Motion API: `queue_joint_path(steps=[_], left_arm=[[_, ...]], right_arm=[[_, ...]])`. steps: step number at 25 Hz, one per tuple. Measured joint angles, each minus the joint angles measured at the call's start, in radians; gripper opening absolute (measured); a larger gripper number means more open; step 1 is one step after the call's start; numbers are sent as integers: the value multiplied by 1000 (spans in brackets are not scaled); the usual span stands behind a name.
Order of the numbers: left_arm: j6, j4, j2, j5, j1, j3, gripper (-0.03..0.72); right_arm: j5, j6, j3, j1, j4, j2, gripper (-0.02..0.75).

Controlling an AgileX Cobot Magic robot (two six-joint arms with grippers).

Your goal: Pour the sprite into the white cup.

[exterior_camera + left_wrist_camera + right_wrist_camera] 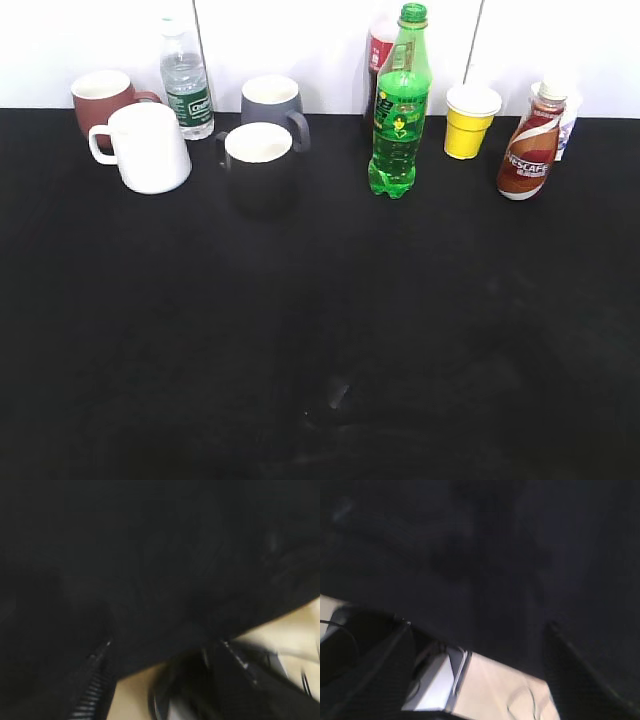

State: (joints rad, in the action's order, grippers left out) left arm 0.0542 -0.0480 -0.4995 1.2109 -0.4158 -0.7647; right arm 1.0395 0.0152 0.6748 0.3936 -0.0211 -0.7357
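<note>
Along the far edge of the black tabletop (320, 330) stand, from the left, a brown mug (101, 98), the white cup (148, 147) with its handle to the left just in front of it, a small clear water bottle (186, 82), a grey mug (272, 103) and a dark mug with a white interior (260, 167) just in front of that. Right of the middle the sprite (400, 105) stands upright, capped, partly hiding a red-labelled bottle (379, 50) behind it. Further right are a small yellow cup (470, 121) and a brown Nescafe bottle (532, 145), apart from each other.
</note>
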Motion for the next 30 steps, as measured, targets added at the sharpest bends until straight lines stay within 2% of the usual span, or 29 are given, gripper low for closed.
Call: queue_joint_path(steps=[3, 6, 11, 19, 20, 21, 24, 25, 27, 30], left_arm=[[0, 21, 325, 14, 0, 138, 480], [-1, 48, 427, -28, 0, 188, 480], [-3, 57, 427, -141, 0, 227, 480], [-4, 57, 427, -153, 0, 233, 480], [-4, 56, 427, -153, 14, 234, 480], [-4, 48, 427, -154, 60, 234, 480], [-4, 48, 464, -155, 278, 234, 480], [-4, 57, 490, -157, 338, 234, 480], [-4, 57, 506, -157, 376, 234, 480], [-4, 55, 507, -159, 379, 234, 480]], right_arm=[[3, 31, -113, 0, 14, 328, 584], [3, 37, -167, 0, 15, 503, 584], [6, 37, -174, 0, 21, 515, 583], [6, 37, -174, 0, 21, 516, 583], [6, 37, -174, -5, 21, 526, 583], [7, 37, -174, -36, 21, 532, 583], [7, 37, -174, -273, 21, 535, 583], [7, 37, -174, -328, 21, 544, 583], [8, 37, -176, -362, 21, 631, 583], [10, 37, -176, -366, 15, 742, 583]])
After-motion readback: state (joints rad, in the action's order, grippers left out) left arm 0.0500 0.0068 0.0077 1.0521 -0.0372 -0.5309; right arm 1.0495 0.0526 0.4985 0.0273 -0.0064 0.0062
